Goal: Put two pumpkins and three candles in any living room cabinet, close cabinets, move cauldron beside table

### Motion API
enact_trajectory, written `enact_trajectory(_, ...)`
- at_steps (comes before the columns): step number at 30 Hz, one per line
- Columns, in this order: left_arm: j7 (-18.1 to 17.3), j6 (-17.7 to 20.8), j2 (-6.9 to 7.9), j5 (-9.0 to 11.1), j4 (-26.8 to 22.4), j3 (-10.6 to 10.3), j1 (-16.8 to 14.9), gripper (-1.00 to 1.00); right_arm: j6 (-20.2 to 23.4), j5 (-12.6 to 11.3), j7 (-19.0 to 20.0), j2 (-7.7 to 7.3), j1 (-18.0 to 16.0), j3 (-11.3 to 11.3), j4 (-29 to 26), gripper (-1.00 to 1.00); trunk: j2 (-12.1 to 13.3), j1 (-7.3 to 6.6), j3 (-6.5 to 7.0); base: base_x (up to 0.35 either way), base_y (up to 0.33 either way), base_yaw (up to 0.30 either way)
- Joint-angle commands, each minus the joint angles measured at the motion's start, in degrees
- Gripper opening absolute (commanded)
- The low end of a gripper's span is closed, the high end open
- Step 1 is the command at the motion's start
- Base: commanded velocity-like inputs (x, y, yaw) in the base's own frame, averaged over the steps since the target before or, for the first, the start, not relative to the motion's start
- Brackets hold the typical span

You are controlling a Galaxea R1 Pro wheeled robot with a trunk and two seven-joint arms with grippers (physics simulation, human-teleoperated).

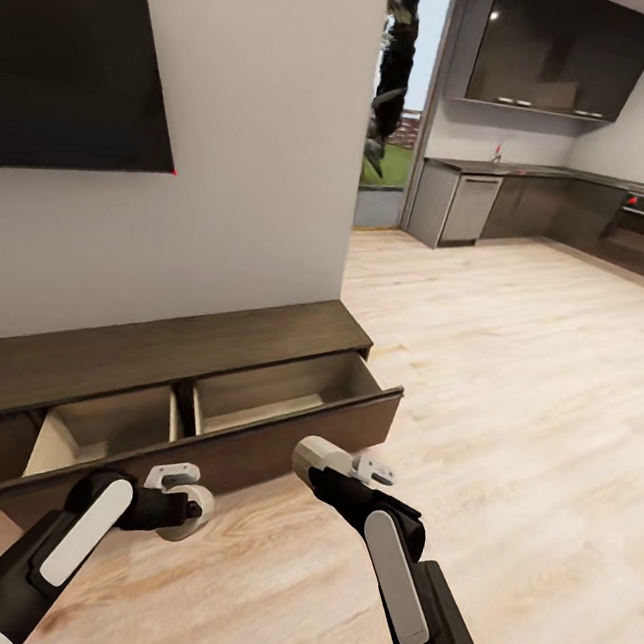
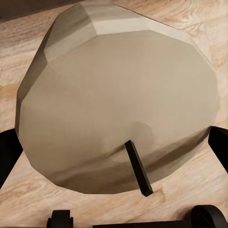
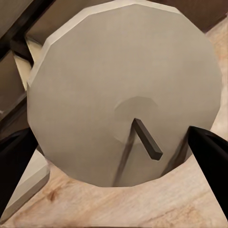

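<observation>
The long dark-brown cabinet runs along the wall under the TV. Its wide drawer is pulled out, showing two pale wood compartments with nothing visible inside. My left gripper hovers over the floor just in front of the drawer front, shut on a tan candle. In the left wrist view that candle sits wick-end toward the camera between the dark fingers. My right gripper is at the drawer's front edge, shut on a greyish candle. The right wrist view has this candle mostly over the floor.
A black TV hangs on the white wall above the cabinet. Light wood floor stretches to the right toward a grey kitchen. A tall window stands past the wall's corner.
</observation>
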Motion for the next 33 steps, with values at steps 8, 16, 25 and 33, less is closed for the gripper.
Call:
enact_trajectory(8, 0.0, -0.1, -0.01, 0.1, 0.0, -0.2, 0.0, -1.0, 0.0, 0.0, 0.0, 0.05, 0.0, 0.0, 0.0, -1.0, 0.0, 0.0, 0.0, 0.0, -0.28, 0.29)
enact_trajectory(16, 0.0, -0.1, -0.02, 0.1, 0.0, -0.1, 0.0, -1.0, 0.0, 0.1, 0.0, 0.05, 0.0, 0.0, 0.0, -1.0, 0.0, 0.0, 0.0, 0.044, -0.293, 0.29)
enact_trajectory(25, 0.0, -0.2, -0.01, 0.1, 0.0, 0.0, 0.0, -1.0, 0.0, 0.1, 0.0, 0.05, 0.0, 0.0, 0.0, -1.0, 0.0, 0.0, 0.0, 0.165, -0.29, 0.29)
enact_trajectory(33, 0.0, -0.3, -0.01, 0.0, 0.0, -0.1, 0.0, -1.0, 0.0, 0.1, 0.0, 0.05, 0.0, 0.0, 0.0, -1.0, 0.0, 0.0, 0.0, 0.266, -0.155, 0.29)
